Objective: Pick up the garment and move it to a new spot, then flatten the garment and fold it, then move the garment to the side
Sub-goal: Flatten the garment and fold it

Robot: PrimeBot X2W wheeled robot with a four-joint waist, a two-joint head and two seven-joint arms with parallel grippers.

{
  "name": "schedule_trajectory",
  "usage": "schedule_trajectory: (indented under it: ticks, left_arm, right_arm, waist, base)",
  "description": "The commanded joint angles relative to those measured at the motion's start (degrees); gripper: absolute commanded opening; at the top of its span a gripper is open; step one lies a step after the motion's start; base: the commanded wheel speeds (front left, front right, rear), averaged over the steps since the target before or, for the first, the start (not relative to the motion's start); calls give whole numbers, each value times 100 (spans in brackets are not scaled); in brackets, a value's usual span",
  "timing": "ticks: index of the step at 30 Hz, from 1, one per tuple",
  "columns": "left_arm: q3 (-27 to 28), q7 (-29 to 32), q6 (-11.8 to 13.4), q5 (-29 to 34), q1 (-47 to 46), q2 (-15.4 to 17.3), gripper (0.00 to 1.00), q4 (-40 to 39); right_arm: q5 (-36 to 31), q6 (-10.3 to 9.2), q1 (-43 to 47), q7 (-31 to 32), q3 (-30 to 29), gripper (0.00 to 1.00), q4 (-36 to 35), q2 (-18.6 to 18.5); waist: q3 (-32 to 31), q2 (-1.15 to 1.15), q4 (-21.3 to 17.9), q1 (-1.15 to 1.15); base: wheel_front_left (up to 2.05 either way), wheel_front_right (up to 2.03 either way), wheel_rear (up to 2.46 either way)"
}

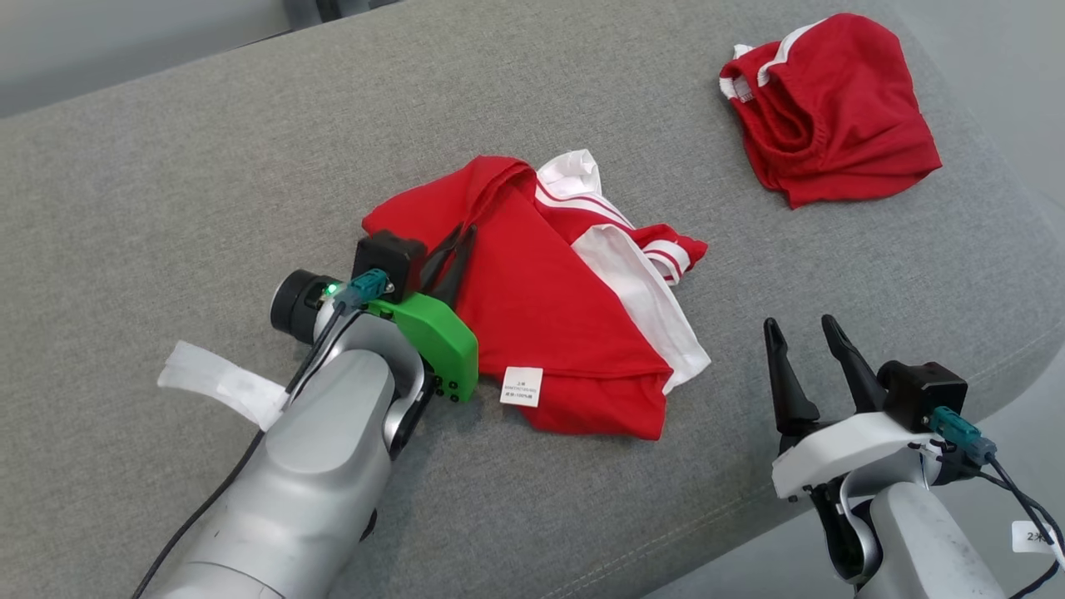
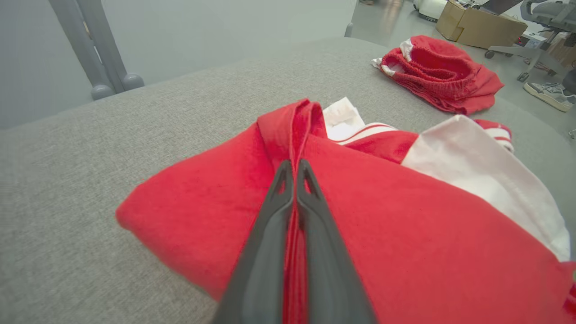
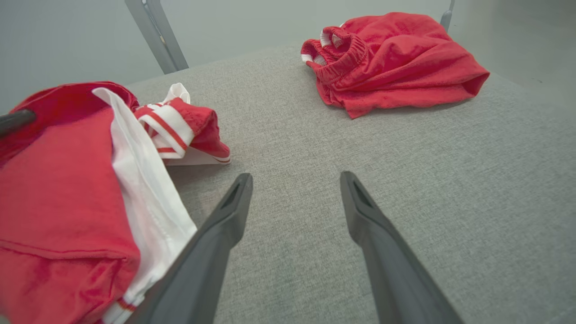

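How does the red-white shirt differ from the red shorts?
The shirt lies near the middle, pinched by the left end effector; the shorts lie untouched at the far right. The shirt shows broad white panels; the shorts show just white trim. Both are red and crumpled.

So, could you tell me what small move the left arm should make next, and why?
Probably a short lift. The left gripper is shut on a raised fold of the crumpled red and white shirt, which lies on the grey fabric cushion; the right gripper is open beside it, holding nothing.
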Motion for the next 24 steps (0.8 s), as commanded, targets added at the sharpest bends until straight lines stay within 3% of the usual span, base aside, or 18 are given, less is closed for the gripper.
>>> schedule_trajectory:
  ticks: [1,4,10,24]
  left_arm:
    - [60,0,56,16,-122,23,0,-74]
    - [342,1,203,132,-86,93,0,-329]
    - [1194,1,608,366,-32,613,0,-686]
    - [2481,1,1485,255,86,1978,0,444]
  right_arm:
    - [23,-3,-22,-15,-23,100,-10,-7]
    - [-10,-3,29,-15,-77,100,-32,-6]
    - [-35,-3,48,-15,-95,100,-24,-7]
    - [-127,-3,35,-15,-242,100,-129,-8]
  waist:
    - [-16,0,30,-1]
    - [-57,0,132,-1]
    - [-97,0,458,-1]
    - [186,0,700,-1]
  base:
    - [0,0,0]
    - [0,0,0]
    - [0,0,0]
    - [0,0,0]
